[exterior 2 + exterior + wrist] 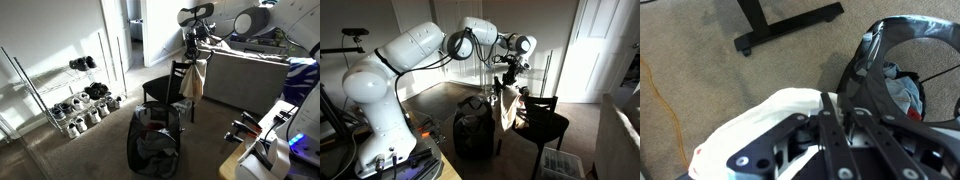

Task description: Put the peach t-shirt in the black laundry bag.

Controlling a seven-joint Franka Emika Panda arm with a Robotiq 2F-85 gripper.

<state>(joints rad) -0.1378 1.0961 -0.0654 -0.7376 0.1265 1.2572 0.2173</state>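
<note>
The peach t-shirt (507,108) hangs from my gripper (508,72) in both exterior views, next to a black chair (546,122). It also shows in an exterior view (194,80) under the gripper (196,46). The black laundry bag (472,132) stands open on the floor below and slightly to the side of the shirt (155,148). In the wrist view the pale shirt (755,125) is bunched between the shut fingers (835,112). The bag's open mouth (880,60) lies beside it, with some clothes inside.
The black chair (163,92) stands right behind the bag; the foot of a stand shows in the wrist view (780,25). A shoe rack (70,95) lines the wall. A grey couch (250,78) is behind the arm. A white basket (560,161) sits on the floor.
</note>
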